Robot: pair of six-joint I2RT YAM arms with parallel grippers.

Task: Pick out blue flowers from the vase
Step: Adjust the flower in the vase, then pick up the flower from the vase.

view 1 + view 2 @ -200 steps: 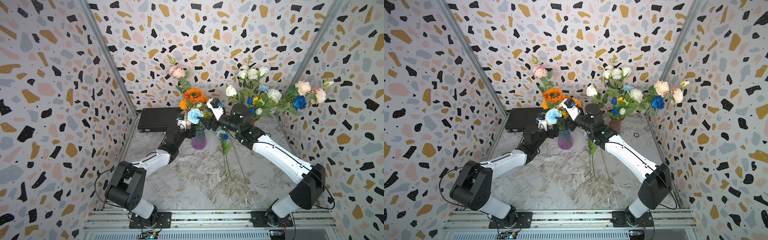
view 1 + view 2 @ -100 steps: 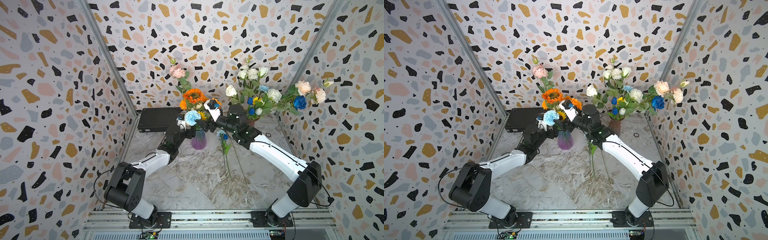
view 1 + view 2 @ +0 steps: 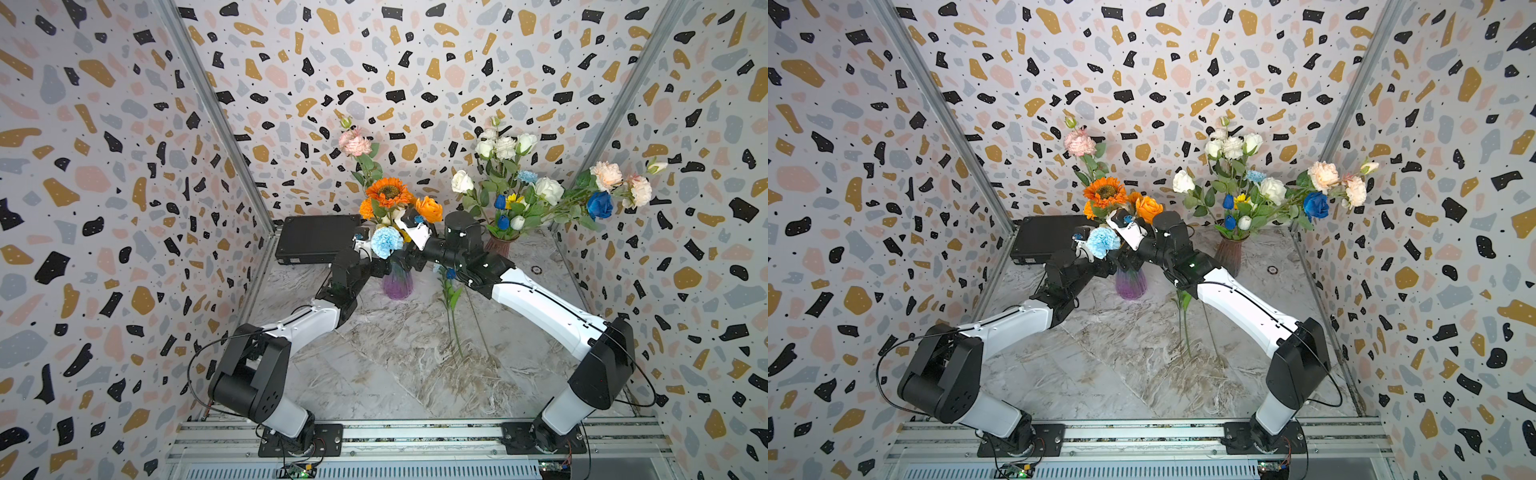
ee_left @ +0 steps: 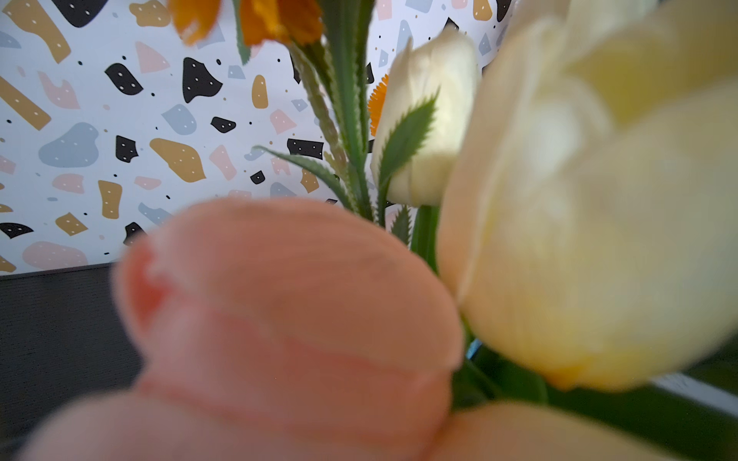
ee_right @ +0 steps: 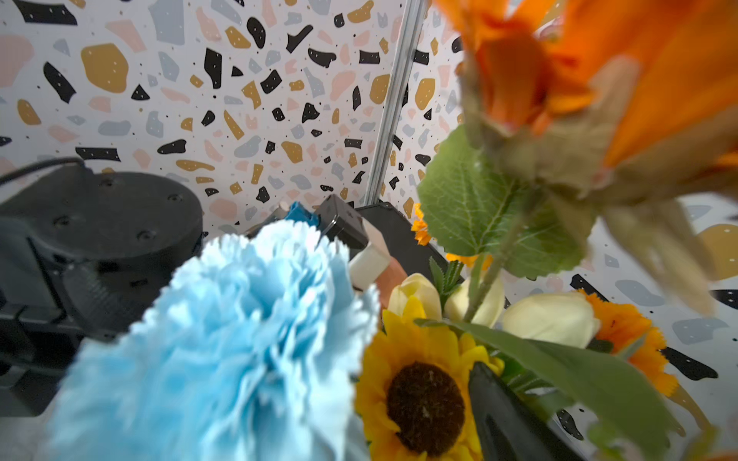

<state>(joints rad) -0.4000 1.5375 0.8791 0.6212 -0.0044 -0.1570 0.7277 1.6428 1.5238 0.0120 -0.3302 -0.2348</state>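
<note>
Nearest: two loose stems (image 3: 456,332) lie flat on the marble surface (image 3: 386,374), short of the right fingers and partly under that forearm. One ends in a dark blue bud (image 3: 450,273). Can't make out the other's head.

Both arms meet at the purple vase (image 3: 397,284).
- Left fingers (image 3: 377,267) are up against the vase neck, directly under the big pale blue carnation (image 3: 384,242). The bloom and wrist hide them, so I cannot tell if they are spread free or clamped on the neck. The left wrist view is blocked by a blurred peach bud (image 4: 287,311) and cream tulips (image 4: 431,119).
- Right fingers (image 5: 499,415) are in the bunch from the opposite side, released. The one finger showing sits well off centre, with nothing gripped that I can see. The carnation head is just beside them, toward the left fingers. A yellow sunflower (image 5: 423,399) is right against the visible finger, the cream tulips are just past it, and an orange bloom (image 5: 599,80) is above.

Beyond the left fingers is a black box (image 3: 318,239).

Well apart, past the right fingers, a brownish vase (image 3: 500,249) holds white roses (image 3: 548,190), blue tulips (image 3: 500,202), a small pale blue carnation (image 3: 527,176) and a deep blue rose (image 3: 599,205) that leans outward.
</note>
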